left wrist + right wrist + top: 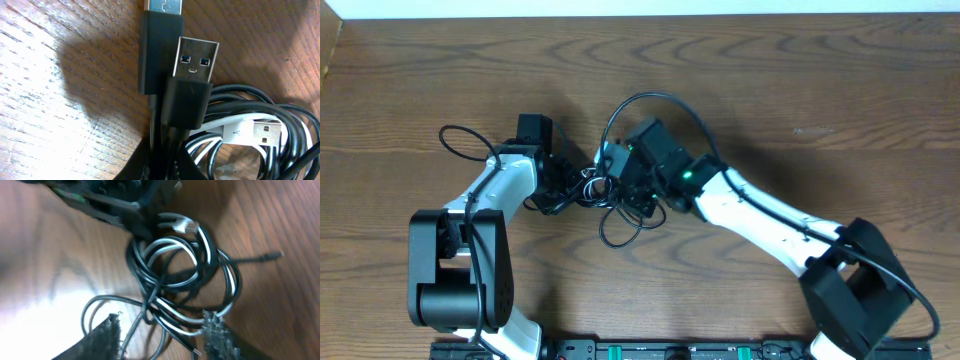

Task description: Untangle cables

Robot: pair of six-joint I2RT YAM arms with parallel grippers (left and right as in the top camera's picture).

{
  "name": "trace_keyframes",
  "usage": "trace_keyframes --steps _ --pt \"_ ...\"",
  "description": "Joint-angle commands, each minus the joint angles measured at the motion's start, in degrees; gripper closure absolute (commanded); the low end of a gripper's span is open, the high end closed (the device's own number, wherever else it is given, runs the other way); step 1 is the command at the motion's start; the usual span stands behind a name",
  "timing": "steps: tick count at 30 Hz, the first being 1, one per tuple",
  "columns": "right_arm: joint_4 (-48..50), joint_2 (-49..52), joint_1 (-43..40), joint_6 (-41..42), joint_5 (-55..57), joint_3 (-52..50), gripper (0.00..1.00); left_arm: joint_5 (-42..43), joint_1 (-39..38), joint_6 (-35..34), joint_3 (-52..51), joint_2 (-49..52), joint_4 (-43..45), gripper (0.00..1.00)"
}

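Observation:
The cables lie in one knot [601, 190] at the table's middle, between both arms. In the left wrist view two black USB plugs [192, 65] point upward beside a white plug [256, 132] and its white cord. My left gripper [167, 167] is shut on the black cords just below the plugs; in the overhead view it [567, 185] sits at the knot's left edge. My right gripper [162, 330] is open, its fingers [107, 340] straddling black and white loops [175, 270]. Seen from overhead, it [623, 190] is over the knot's right side.
Brown wooden table [800, 90] all around. A thicker black arm cable [655, 97] arches above the right wrist, and another one [460, 135] loops out beside the left arm. One black loop [620, 232] of the knot trails toward the front. The arm bases [460, 270] stand at the front.

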Motion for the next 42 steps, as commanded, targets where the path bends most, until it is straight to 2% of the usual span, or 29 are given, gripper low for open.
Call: trace_keyframes --steps 1,8,15,24,30,38,42 --pt "1.05 3.17 -0.11 2.19 6.54 -0.07 0.55 -4.00 0.31 -0.13 -1.14 1.16 -0.22 0.92" --pt "5.99 8.20 0.42 2.27 0.74 -0.07 0.67 -4.00 0.31 -0.13 -1.14 1.16 -0.22 0.92" --pt "8.24 7.45 0.15 5.22 -3.06 0.09 0.69 -4.00 0.31 -0.13 -1.14 1.16 -0.22 0.92" --pt "6.95 5.60 0.15 5.20 -10.67 0.15 0.55 -4.00 0.31 -0.11 -1.14 1.16 -0.24 0.92" --pt "4.44 7.06 0.28 4.26 -4.11 0.09 0.56 -3.96 0.31 -0.13 -1.14 1.16 -0.24 0.92" --pt "7.43 11.63 0.74 3.08 -4.15 0.09 0.56 -3.96 0.31 -0.13 -1.14 1.16 -0.24 0.92" --pt "8.50 12.13 0.50 3.08 -3.91 0.09 0.49 -3.98 0.31 -0.13 -1.14 1.16 -0.24 0.92"
